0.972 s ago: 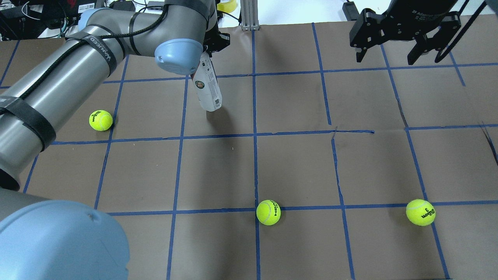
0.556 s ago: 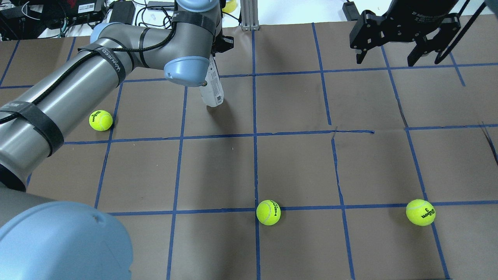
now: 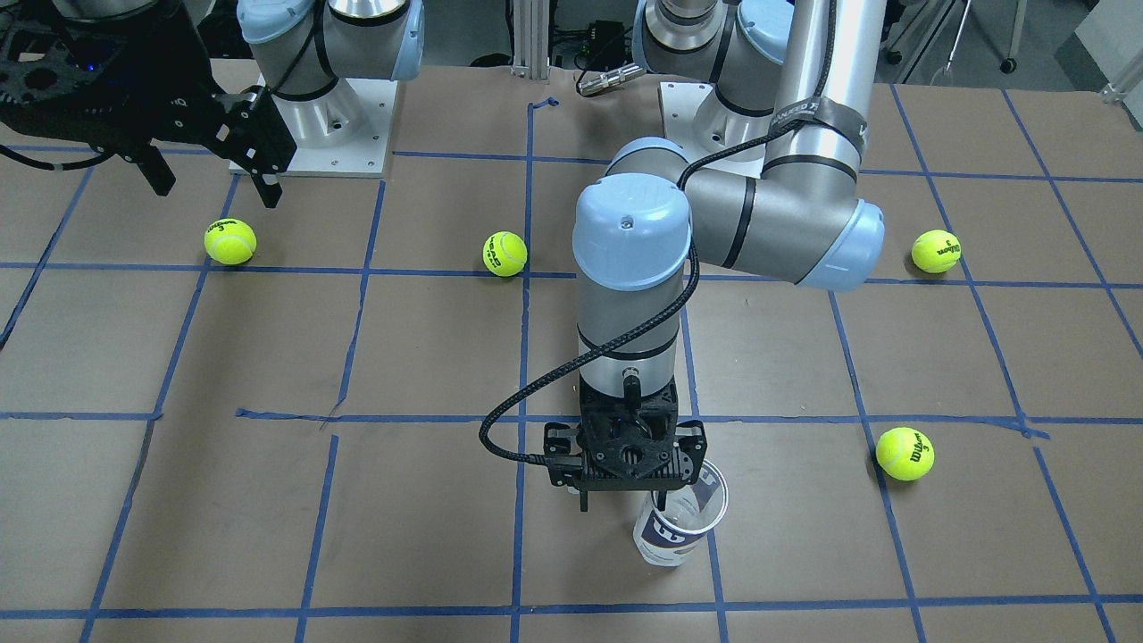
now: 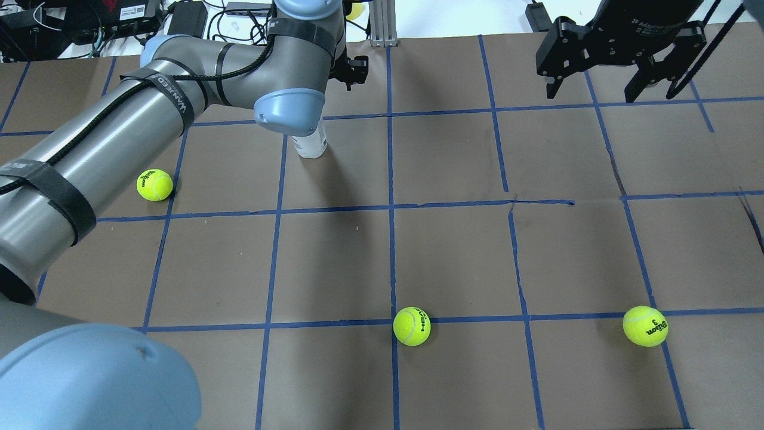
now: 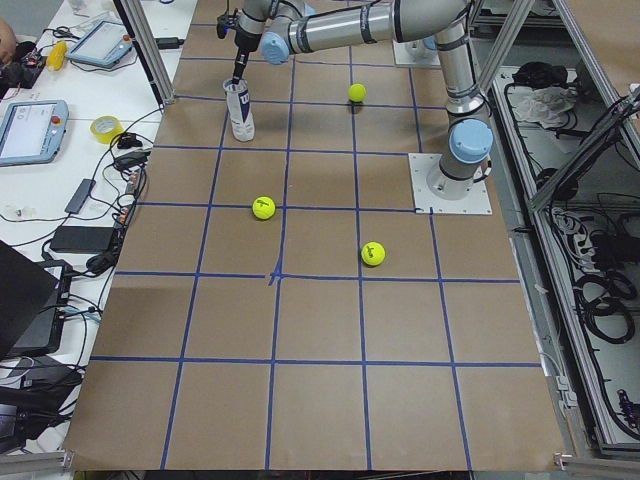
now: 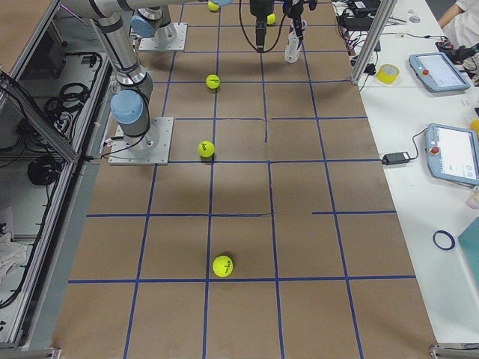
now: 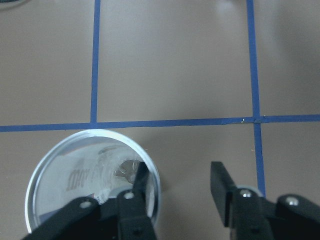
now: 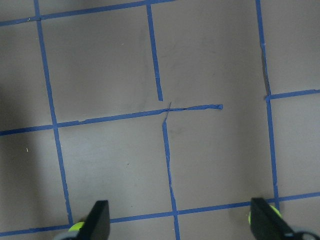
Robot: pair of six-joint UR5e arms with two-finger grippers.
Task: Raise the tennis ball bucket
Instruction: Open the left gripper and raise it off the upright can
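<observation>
The tennis ball bucket [image 3: 680,522] is a clear tube with a white and navy label. It stands upright on the brown paper, its open silvery rim [image 7: 60,150] facing up. My left gripper [image 7: 177,175] is straight above it and open. One finger [image 7: 141,176] sits at the inside of the rim, and the other finger [image 7: 220,182] is outside, clear of the tube. In the overhead view only the tube's base [image 4: 310,145] shows under my wrist. My right gripper [image 4: 591,91] is open and empty, high over the far right of the table.
Several yellow-green tennis balls lie loose on the paper: one at the left [image 4: 154,184], one at the front middle [image 4: 411,326], one at the front right [image 4: 644,326]. Another lies at the front left. An aluminium post [image 4: 382,24] stands at the far edge.
The tube hung tilted from my left gripper and has swung to upright under the wrist. The left wrist moved slightly to the right. The right arm has not moved.
</observation>
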